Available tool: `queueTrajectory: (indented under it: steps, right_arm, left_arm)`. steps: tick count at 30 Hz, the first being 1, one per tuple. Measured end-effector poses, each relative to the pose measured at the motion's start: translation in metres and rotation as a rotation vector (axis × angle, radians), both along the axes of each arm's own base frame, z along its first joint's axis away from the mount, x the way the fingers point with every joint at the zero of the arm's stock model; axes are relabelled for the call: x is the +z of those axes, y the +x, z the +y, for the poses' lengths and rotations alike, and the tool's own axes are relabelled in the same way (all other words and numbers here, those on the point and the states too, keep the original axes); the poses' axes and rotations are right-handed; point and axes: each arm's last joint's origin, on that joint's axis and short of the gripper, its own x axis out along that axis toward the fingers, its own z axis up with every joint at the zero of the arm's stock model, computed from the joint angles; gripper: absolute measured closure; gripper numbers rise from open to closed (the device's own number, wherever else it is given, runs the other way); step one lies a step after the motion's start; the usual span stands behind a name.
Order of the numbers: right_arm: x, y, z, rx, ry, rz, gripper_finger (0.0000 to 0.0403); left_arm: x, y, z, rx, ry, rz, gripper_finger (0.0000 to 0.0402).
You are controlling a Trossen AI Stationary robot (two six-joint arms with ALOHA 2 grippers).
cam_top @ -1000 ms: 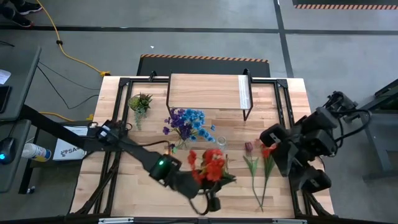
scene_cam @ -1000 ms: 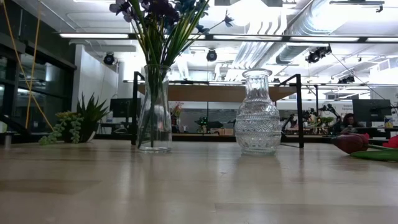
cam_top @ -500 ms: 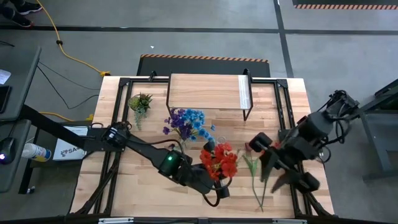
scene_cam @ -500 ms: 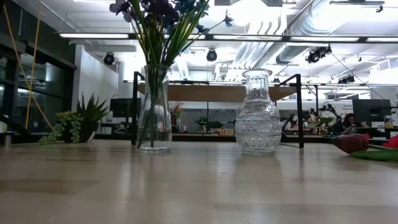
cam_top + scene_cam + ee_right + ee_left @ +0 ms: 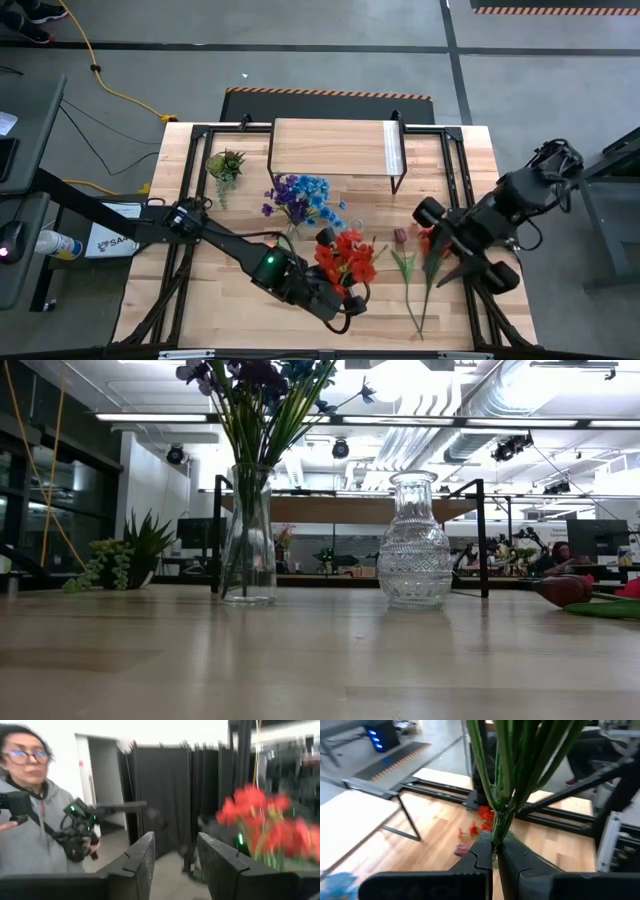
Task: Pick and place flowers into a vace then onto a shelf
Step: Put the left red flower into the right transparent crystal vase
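Flowers sit in three groups on your table, plus one bunch in the air. Starting at the left, a small spiky green plant (image 5: 225,163) lies near the far-left corner of the table (image 5: 190,300). Just right of it, the blue and purple flowers (image 5: 300,196) stand in a tall clear vase (image 5: 248,540), in front of the shelf (image 5: 330,148) at the far edge. Your left gripper (image 5: 495,851) is over the near middle of the table, fingers clenched on the green stems of the red flowers (image 5: 345,256), which it holds upright. An empty ribbed glass vase (image 5: 414,542) stands close by, partly hidden from above by the red blooms. Further right, loose flowers (image 5: 415,270) with red and maroon heads lie flat on the wood. Your right gripper (image 5: 174,865) hangs over the right side, beside those loose stems, fingers parted and holding nothing. Its wrist camera shows a person in a grey top (image 5: 22,845) beyond the table.
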Motion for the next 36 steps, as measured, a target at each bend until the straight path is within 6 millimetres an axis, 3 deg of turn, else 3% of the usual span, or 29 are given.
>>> queueTrajectory:
  steps: [4, 17, 31, 36]
  right_arm:
    - [-0.008, 0.0, -0.002, -0.033, -0.01, 0.116, 0.0263]
    - [-0.017, -0.001, 0.001, -0.022, -0.047, 0.203, 0.0263]
    - [-0.021, -0.003, 0.003, -0.009, -0.074, 0.234, 0.0263]
    - [-0.022, -0.003, 0.003, -0.009, -0.077, 0.238, 0.0263]
  left_arm:
    - [-0.003, 0.001, 0.0, 0.021, 0.003, -0.001, 0.036]
    - [-0.053, 0.017, -0.02, 0.085, 0.08, 0.074, 0.036]
    - [-0.054, 0.017, -0.013, 0.125, 0.223, 0.121, 0.036]
    - [-0.069, 0.032, -0.021, 0.115, 0.213, 0.08, 0.036]
